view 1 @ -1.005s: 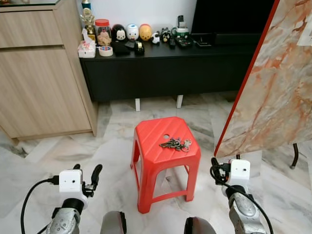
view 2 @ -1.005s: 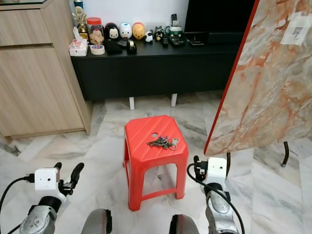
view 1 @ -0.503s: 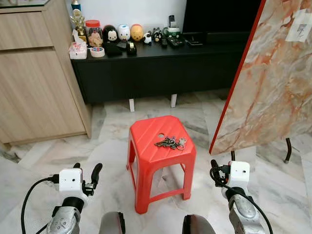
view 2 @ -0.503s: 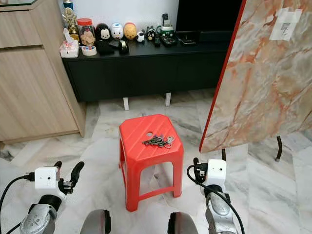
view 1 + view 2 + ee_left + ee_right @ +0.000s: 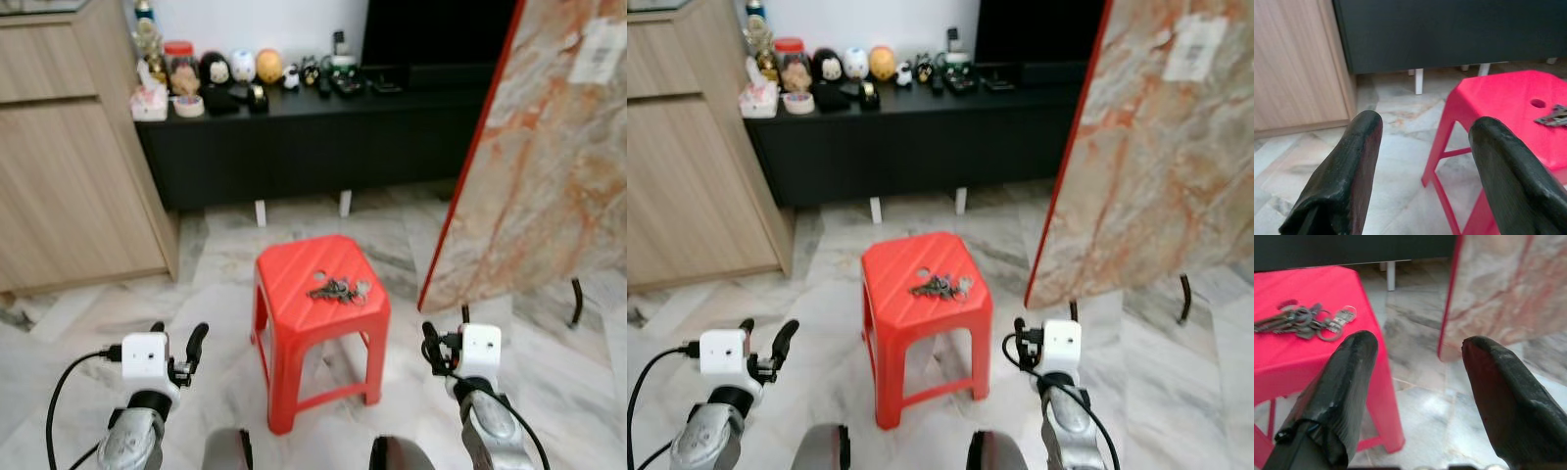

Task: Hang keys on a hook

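since a second ago we are only seeing our view shift; the keys (image 5: 338,290) are lying unmoved on the red stool (image 5: 294,284). both the left gripper (image 5: 176,343) and right gripper (image 5: 431,343) are hanging open, so we are thinking: step closer, then reach down slowly.

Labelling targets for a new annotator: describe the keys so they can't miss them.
Find the red plastic stool on the marble floor, before the long black cabinet. The keys lie on its seat beside a small round hole: a dark metal bunch with rings, the seat's sole object.
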Robot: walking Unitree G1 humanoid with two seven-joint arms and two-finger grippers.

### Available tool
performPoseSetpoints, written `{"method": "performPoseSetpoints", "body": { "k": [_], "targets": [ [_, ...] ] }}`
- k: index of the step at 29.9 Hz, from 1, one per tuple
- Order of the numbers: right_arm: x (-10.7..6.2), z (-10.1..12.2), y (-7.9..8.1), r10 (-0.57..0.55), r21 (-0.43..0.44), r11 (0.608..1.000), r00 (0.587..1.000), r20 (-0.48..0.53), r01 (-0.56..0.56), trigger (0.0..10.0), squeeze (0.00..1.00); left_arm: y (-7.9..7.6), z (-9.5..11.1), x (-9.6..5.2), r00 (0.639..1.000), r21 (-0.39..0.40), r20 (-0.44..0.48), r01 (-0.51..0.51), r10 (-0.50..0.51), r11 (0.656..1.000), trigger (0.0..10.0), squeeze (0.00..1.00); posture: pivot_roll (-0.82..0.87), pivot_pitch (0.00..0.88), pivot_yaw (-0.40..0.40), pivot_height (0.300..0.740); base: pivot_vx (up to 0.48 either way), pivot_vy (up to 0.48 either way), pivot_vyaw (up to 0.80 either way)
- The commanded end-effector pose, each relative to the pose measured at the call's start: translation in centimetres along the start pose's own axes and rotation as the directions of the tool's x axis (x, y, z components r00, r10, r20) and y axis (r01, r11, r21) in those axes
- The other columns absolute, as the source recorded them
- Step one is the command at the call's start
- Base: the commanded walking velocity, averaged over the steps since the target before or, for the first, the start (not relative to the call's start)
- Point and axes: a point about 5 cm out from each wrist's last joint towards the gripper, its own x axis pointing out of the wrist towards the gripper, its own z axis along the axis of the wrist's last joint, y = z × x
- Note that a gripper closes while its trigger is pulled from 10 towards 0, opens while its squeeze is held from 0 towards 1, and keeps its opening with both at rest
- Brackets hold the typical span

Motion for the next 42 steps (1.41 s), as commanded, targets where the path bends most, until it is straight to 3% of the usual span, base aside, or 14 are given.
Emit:
{"method": "performPoseSetpoints", "body": {
  "k": [1,11,17,42],
  "targets": [
    [0.33,0.66,-0.05,-0.002,0.009,1.000,1.000,0.025,0.002,10.0,0.00,-0.02,-0.33,0.07,1.000,-0.006,-0.023,0.003,-0.003,1.000,10.0,0.00,0.08,0.000,-0.061,0.591,0.315,0.000,0.00],
    [0.50,0.78,0.05,0.017,-0.009,1.000,1.000,0.026,-0.017,10.0,0.00,-0.08,-0.31,0.28,1.000,-0.007,-0.021,0.003,-0.003,1.000,10.0,0.00,0.08,0.000,-0.062,0.591,0.324,0.000,0.00],
    [0.48,1.03,0.36,0.029,-0.006,1.000,0.999,0.046,-0.029,10.0,0.00,-0.23,-0.38,0.37,1.000,-0.008,-0.023,0.006,-0.006,1.000,10.0,0.00,0.08,0.000,-0.062,0.591,0.322,0.000,0.75],
    [0.74,0.85,-0.08,0.019,0.002,1.000,1.000,0.015,-0.019,10.0,0.00,-0.19,-0.57,0.41,1.000,-0.010,-0.026,0.002,-0.003,1.000,10.0,0.00,0.09,0.000,-0.063,0.591,0.304,0.000,0.00]
  ]
}}
